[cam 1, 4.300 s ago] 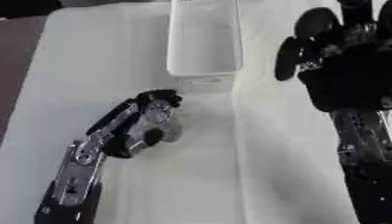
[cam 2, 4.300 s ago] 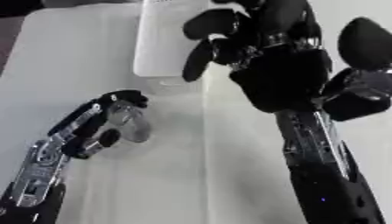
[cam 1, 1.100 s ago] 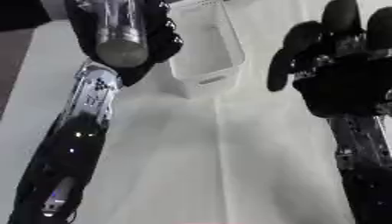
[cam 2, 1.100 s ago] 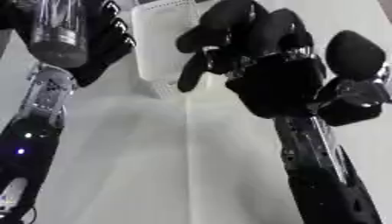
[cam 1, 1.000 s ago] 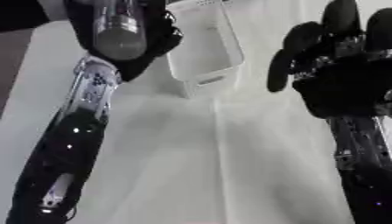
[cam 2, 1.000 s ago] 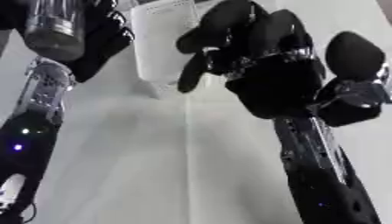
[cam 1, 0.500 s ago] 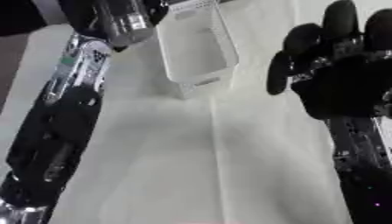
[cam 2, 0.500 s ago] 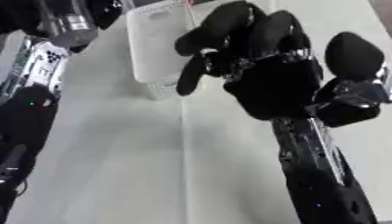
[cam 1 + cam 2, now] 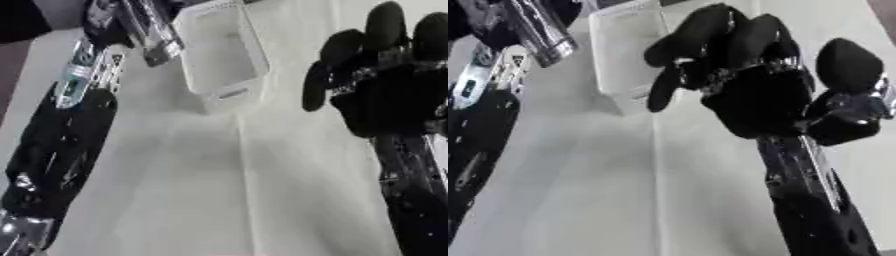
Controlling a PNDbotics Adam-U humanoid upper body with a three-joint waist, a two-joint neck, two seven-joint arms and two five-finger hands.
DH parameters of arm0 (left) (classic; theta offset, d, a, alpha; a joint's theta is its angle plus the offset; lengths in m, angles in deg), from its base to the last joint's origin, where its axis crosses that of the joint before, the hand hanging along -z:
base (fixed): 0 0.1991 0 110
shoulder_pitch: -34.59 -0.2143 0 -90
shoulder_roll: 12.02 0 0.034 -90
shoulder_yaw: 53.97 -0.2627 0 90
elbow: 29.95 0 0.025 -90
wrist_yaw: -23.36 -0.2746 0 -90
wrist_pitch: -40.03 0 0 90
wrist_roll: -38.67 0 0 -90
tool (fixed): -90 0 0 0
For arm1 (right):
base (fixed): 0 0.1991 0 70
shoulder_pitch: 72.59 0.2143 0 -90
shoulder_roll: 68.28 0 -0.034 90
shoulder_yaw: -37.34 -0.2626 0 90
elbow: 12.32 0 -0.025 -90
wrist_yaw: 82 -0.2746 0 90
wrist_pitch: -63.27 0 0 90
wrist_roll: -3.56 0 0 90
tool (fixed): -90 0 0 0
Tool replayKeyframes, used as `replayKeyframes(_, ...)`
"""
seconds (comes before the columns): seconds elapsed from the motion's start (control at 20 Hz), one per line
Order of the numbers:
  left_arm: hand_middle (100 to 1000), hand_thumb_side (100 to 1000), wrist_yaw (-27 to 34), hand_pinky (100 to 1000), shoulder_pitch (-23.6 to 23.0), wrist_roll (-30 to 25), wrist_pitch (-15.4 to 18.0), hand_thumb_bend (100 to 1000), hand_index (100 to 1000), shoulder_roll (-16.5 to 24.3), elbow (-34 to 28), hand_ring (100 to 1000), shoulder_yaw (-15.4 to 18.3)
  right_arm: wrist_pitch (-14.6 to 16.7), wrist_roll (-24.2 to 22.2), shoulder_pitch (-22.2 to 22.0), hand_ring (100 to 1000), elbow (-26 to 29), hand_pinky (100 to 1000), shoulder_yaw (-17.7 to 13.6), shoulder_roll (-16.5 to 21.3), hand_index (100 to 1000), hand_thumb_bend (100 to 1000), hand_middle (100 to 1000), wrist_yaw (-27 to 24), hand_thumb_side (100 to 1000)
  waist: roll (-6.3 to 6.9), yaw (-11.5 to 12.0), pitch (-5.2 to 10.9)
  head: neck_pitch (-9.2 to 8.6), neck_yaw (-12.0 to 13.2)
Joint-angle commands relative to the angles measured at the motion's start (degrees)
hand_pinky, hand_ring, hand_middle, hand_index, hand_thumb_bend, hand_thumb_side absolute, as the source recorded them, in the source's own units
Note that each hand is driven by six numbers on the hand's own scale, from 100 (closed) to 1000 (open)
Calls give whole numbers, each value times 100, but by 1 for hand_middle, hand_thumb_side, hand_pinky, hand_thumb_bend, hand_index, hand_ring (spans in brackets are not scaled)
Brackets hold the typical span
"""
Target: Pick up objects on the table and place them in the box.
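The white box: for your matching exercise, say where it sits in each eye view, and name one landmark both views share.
Left eye view: white box upper centre, left of the right hand.
Right eye view: upper left, partly behind that hand.
Shared landmark: the table's seam running down from the box.

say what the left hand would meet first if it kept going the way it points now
Probably nothing. The left hand, fingers curled round a silvery cylinder, reaches up the view beside the box's left wall, so drifting right it would pass over that rim; straight ahead looks free, though depth is unclear.
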State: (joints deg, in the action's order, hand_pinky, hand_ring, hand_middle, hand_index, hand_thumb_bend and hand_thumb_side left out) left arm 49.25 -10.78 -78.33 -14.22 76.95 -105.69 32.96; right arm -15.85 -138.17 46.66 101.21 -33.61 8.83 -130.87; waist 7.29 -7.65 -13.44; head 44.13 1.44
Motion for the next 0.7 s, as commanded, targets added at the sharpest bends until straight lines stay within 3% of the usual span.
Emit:
replayKeyframes(0.05,192,655,-474,100,259,34,563,100,372,-69,256,184,192,35,-23,79,864,106,720,27,-16,811,100,817,-20,884,-11,-4,124,-1,-99)
replayKeyframes(0.4,197,642,-1588,100,668,453,1167,100,366,-320,879,186,353,46,-23,117,864,106,720,77,9,811,100,814,-30,885,32,-98,119,-1,-60)
replayKeyframes(0.7,237,563,-2412,100,879,733,1589,100,366,-336,1219,192,389,89,-23,219,862,106,718,107,17,811,100,811,-68,886,61,-260,88,-1,-26)
